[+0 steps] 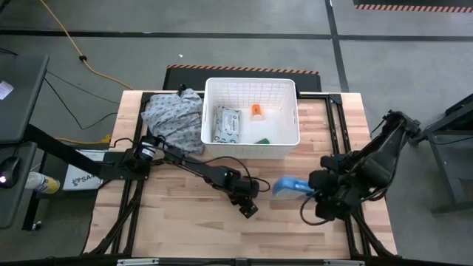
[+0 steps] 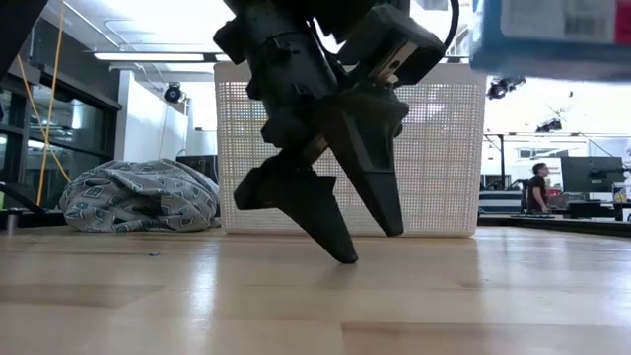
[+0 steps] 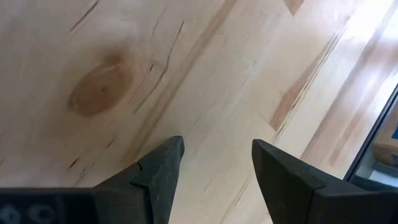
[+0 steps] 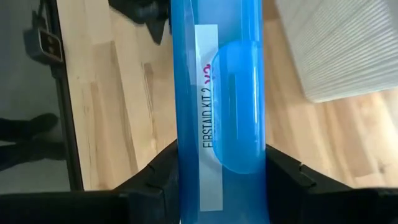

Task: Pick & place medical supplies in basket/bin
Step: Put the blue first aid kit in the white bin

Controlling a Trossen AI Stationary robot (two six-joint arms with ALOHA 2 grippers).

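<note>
The white grid-walled basket (image 1: 251, 118) stands at the table's far middle. Inside lie the grey-white wipes pack (image 1: 227, 124), the orange white-capped bottle (image 1: 256, 111) and a green item (image 1: 261, 140). The white tube is not visible. My right gripper (image 1: 309, 189) is shut on the blue box (image 1: 290, 185), labelled "FIRST AID KIT" in the right wrist view (image 4: 221, 106), right of centre and nearer than the basket. My left gripper (image 1: 250, 198) is open and empty, just above bare wood (image 3: 214, 155) near the table's middle. My right gripper pinches the blue box between its two fingers (image 4: 163, 171), one on each long side wall (image 4: 184, 155). The fingers come steeply down from the table's right. In the low view the box (image 2: 552, 35) is lifted well clear of the table.
A grey patterned cloth heap (image 1: 174, 118) lies against the basket's left wall, also seen in the low view (image 2: 143, 197). Bare wood lies in front of the basket. The left arm (image 1: 185, 164) stretches across the table's left half. A person stands far off in the room (image 2: 537, 187).
</note>
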